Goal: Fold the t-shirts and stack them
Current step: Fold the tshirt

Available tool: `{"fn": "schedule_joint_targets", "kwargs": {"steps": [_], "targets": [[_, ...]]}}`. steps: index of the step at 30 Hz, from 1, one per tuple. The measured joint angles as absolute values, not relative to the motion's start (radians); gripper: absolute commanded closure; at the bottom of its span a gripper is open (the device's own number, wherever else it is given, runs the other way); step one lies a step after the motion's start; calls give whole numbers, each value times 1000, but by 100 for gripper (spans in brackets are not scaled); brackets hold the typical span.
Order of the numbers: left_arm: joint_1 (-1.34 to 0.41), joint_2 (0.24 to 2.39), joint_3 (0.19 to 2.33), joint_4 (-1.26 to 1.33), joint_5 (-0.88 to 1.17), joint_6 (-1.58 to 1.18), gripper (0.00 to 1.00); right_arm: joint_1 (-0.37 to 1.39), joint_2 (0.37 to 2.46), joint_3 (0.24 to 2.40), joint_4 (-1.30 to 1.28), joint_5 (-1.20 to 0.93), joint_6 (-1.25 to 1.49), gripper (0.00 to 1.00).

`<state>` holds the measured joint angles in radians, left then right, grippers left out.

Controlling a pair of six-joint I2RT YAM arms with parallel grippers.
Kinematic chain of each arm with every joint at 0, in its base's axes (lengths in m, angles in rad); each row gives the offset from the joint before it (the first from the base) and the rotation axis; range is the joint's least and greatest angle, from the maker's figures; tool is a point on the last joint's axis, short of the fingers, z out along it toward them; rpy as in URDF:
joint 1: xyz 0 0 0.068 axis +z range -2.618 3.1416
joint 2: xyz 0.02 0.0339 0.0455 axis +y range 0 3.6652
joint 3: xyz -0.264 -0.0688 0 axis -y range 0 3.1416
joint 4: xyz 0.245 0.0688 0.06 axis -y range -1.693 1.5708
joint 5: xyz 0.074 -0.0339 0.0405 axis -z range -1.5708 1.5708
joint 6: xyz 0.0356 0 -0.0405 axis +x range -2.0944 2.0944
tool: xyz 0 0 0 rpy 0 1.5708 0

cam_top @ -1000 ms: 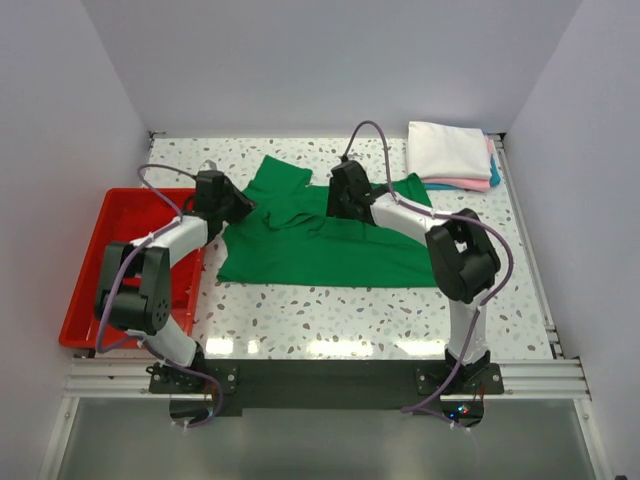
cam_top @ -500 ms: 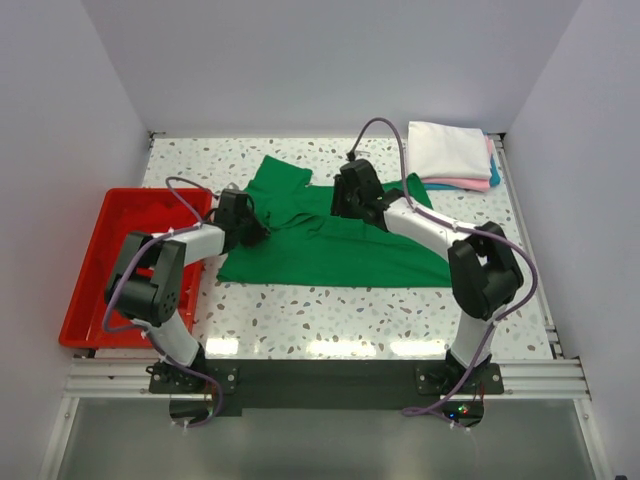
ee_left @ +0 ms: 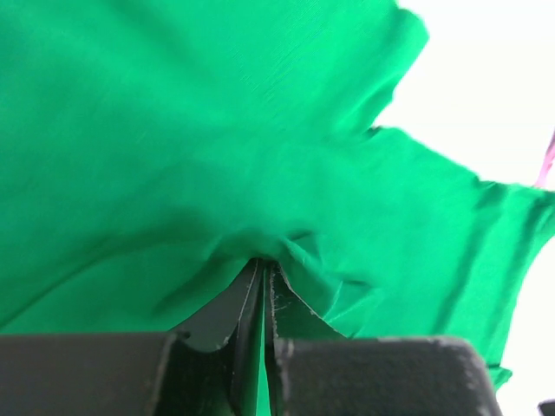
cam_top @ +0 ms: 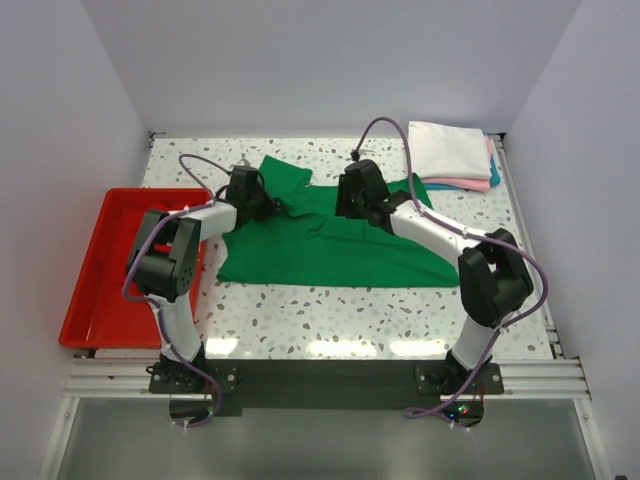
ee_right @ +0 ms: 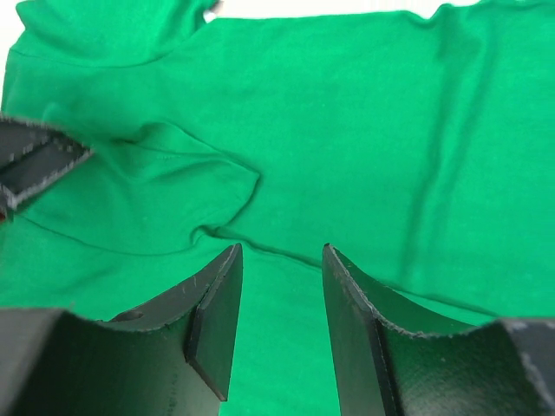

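Observation:
The bright green t-shirt [cam_top: 330,240] lies spread on the table, its far part bunched. My left gripper [cam_top: 262,202] is shut on a pinch of the green cloth near the left sleeve; the wrist view shows the jaws closed with cloth [ee_left: 286,173] between them. My right gripper [cam_top: 345,208] is open just above the shirt's upper middle; its wrist view shows green cloth [ee_right: 347,121] under the spread fingers, nothing held. A stack of folded t-shirts [cam_top: 450,152], white on top of pink and light blue, sits at the far right corner.
A red plastic tray [cam_top: 100,270] stands on the table's left side. White walls close in the back and both sides. Speckled tabletop [cam_top: 330,320] shows in front of the green shirt.
My left gripper has moved right and farther back along the shirt's left side, taking the cloth with it. My right gripper has shifted slightly right and back.

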<state>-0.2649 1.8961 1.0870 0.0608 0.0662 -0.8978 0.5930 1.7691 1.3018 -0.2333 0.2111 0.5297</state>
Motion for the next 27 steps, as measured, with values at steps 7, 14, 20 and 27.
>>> {"fn": "schedule_joint_targets", "kwargs": {"steps": [7, 14, 20, 27], "targets": [[-260, 1986, 1221, 68, 89, -894, 70, 588, 1718, 1290, -252, 227, 510, 54], [-242, 1843, 1139, 2, 56, -865, 41, 512, 1644, 1229, -352, 234, 514, 47], [-316, 1381, 929, -178, -155, -857, 39, 387, 1456, 1006, -434, 239, 554, 23], [-442, 1041, 622, -328, -347, -947, 46, 306, 1196, 755, -530, 233, 606, 22]]}}
